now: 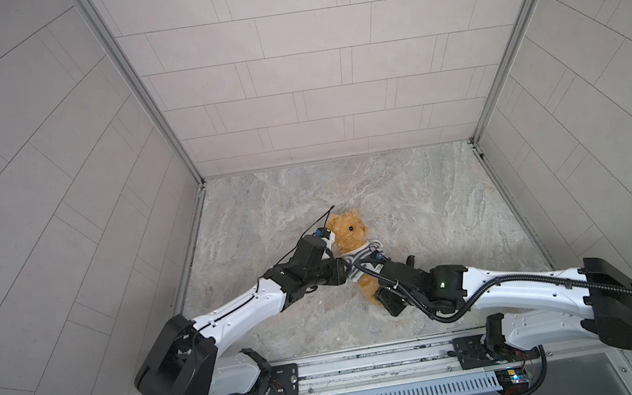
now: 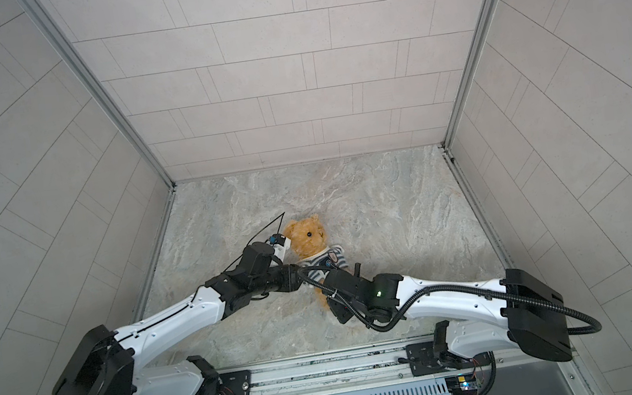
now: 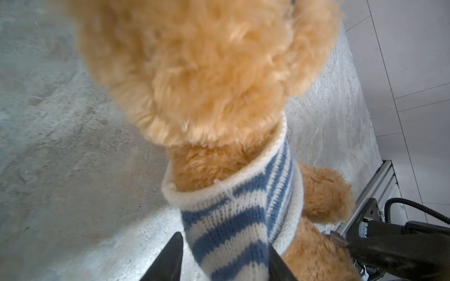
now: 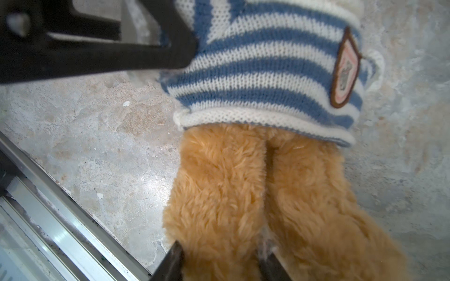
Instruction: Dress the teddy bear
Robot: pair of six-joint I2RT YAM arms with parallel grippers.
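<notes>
The teddy bear (image 1: pixel 348 229) (image 2: pixel 305 235) lies on its back on the marble tabletop, head toward the back wall. A blue-and-white striped shirt (image 1: pixel 364 256) (image 4: pixel 263 73) with a badge (image 4: pixel 345 68) covers its chest. My left gripper (image 3: pixel 226 258) (image 1: pixel 342 272) comes in from the left, shut on the striped sleeve (image 3: pixel 233 231) with the bear's arm inside. My right gripper (image 4: pixel 225 262) (image 1: pixel 379 301) is shut on one furry leg (image 4: pixel 219 194); the second leg (image 4: pixel 316 206) lies free beside it. The bear's head (image 3: pixel 207 73) fills the left wrist view.
A metal rail (image 1: pixel 371 361) runs along the table's front edge, in front of the bear's feet. Tiled walls close in the back and both sides. Bare marble (image 1: pixel 434 211) stretches to the right of the bear and behind it.
</notes>
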